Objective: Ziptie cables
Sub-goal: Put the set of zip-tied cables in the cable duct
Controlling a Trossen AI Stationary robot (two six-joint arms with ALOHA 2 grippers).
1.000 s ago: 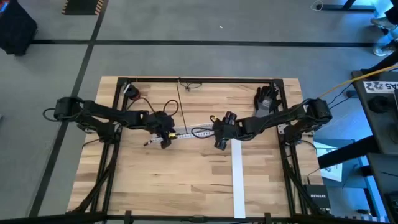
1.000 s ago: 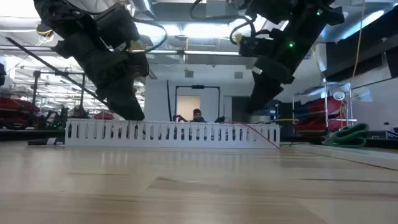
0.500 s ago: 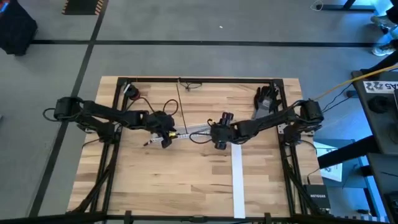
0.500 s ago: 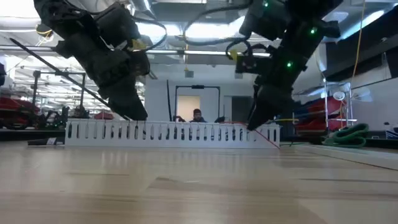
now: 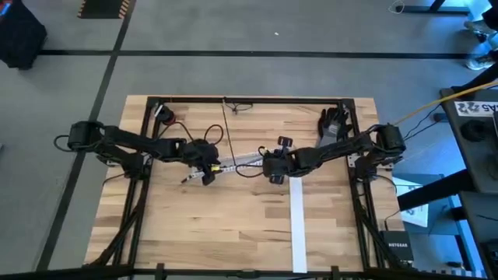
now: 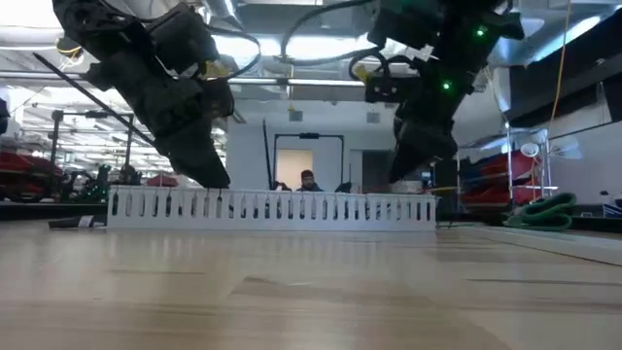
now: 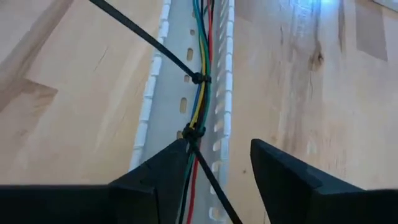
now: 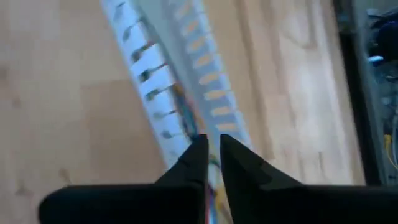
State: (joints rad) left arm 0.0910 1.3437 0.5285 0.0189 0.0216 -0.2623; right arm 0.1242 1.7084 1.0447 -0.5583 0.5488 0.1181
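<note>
From above, the two arms meet over the middle of the wooden counter (image 5: 233,225). The left gripper (image 5: 208,166) sits at the left end of a pale slotted cable tray (image 5: 243,161) and the right gripper (image 5: 270,169) at its right end. I judge they are there to tie the bundle; neither holds the tray still. A white strip (image 5: 298,225) runs toward the near edge.

At counter height, the tray (image 6: 272,208) stands as a row of slotted teeth, with the left arm's jaws coming down at its left end and the right arm's over its right end. A person (image 6: 308,181) shows in the room behind. This view hides what lies inside the tray.

The left wrist view shows that: the cables (image 7: 200,99), green, blue, yellow and red, lie along the tray's channel, cinched by two black zip ties (image 7: 198,79) whose tails stick out. The left gripper (image 7: 217,163) has its jaws spread, holding nothing, one finger beside the nearer tie.

In the right wrist view the right gripper (image 8: 213,152) has its jaws nearly together over the tray's end, apparently pinching the cables (image 8: 186,109) there, though I cannot tell for sure.
</note>
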